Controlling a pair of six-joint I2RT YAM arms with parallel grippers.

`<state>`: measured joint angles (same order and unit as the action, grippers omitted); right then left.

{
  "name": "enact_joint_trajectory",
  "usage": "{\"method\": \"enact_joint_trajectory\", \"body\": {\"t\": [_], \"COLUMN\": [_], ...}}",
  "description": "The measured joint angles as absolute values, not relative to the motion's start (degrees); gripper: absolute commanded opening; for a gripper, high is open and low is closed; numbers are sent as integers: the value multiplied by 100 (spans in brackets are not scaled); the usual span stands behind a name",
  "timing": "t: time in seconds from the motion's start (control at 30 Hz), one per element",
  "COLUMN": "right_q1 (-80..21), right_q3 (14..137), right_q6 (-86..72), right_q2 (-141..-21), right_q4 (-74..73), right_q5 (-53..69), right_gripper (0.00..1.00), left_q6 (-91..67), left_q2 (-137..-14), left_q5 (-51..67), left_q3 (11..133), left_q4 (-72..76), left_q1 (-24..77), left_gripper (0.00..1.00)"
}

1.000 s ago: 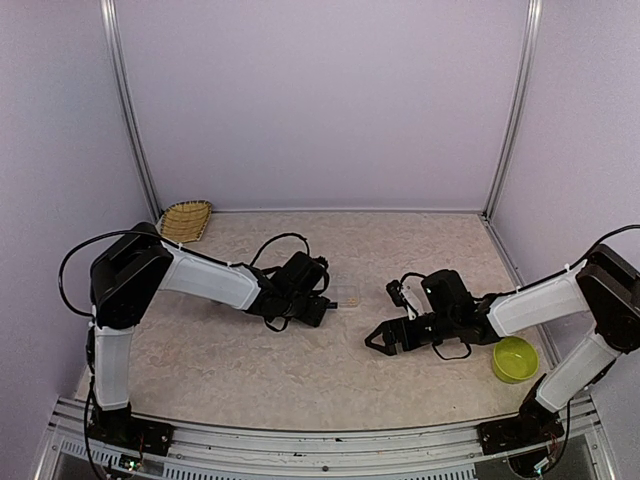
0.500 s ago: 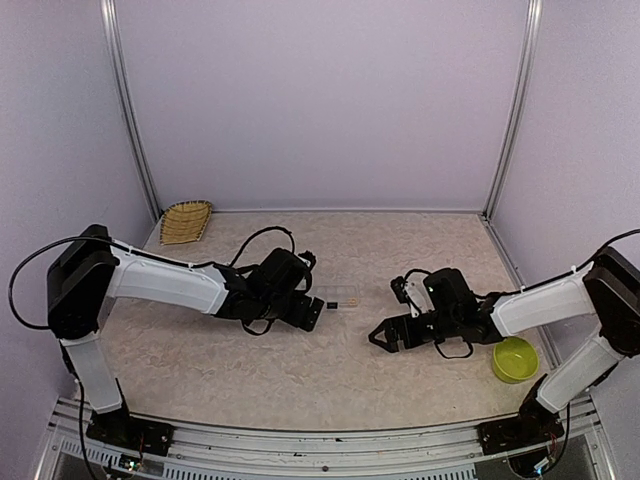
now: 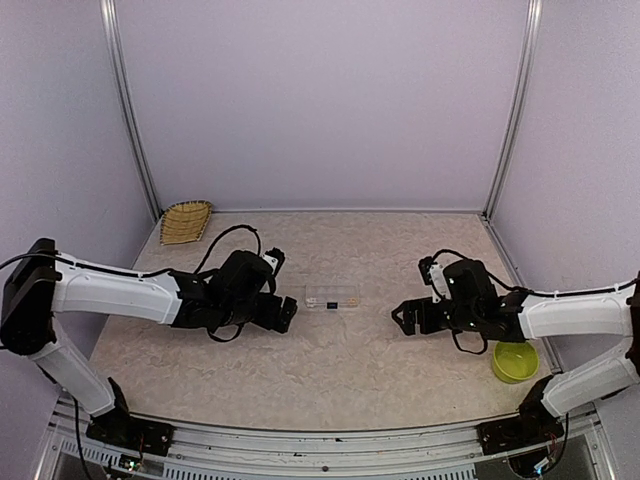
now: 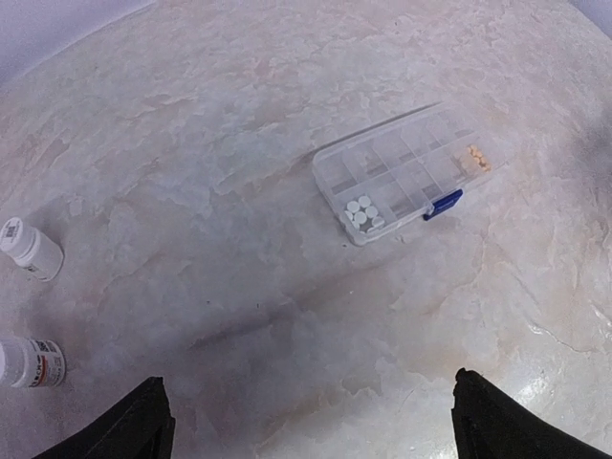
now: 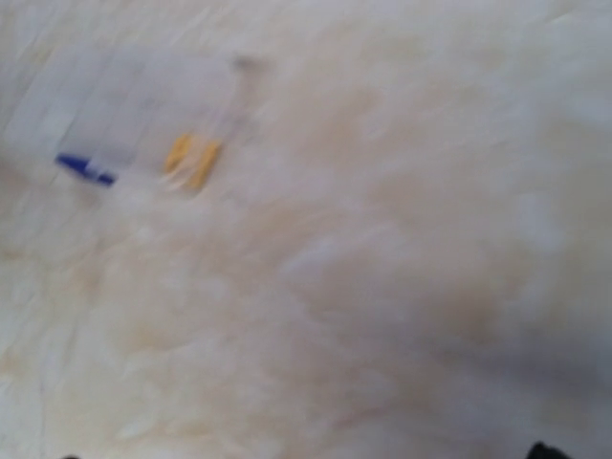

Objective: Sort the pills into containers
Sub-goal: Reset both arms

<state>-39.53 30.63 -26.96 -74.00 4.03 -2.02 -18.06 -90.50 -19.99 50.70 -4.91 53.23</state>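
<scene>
Pale counter (image 3: pixel 300 375) is carrying the organizer box (image 4: pixel 406 172) mid-surface. White pills (image 4: pixel 361 212) are sitting in one cell, orange pills (image 4: pixel 475 157) in another, with none showing loose. Sorting is probably done. Left hand (image 3: pixel 285 316) and right hand (image 3: pixel 403 317) are hovering on either side, spread and empty.

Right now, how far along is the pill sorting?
Done: white pills sit in one end cell of the organizer box, orange pills near the other end. In hand: nothing; left fingers and right fingers hang open, empty. Left: no loose pills visible.

Two bottles (image 4: pixel 32 249) (image 4: pixel 29 361) — one organizer (image 4: pixel 406 170) (one bowl (image 3: pixel 514 360)).
</scene>
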Motion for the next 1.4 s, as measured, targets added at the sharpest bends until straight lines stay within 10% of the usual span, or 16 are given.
{"method": "enact_joint_trajectory", "body": {"t": [1.4], "right_q1": [-3940], "right_q3": [1514], "right_q6": [-2276], "right_q2": [-3315], "right_q4": [-526], "right_q5": [-1437], "right_gripper": [100], "left_q6": [-2246], "left_q2": [-3997], "left_q5": [-2958], "left_q3": [1297], "left_q4": [395], "left_q1": [5282], "left_gripper": [99]}}
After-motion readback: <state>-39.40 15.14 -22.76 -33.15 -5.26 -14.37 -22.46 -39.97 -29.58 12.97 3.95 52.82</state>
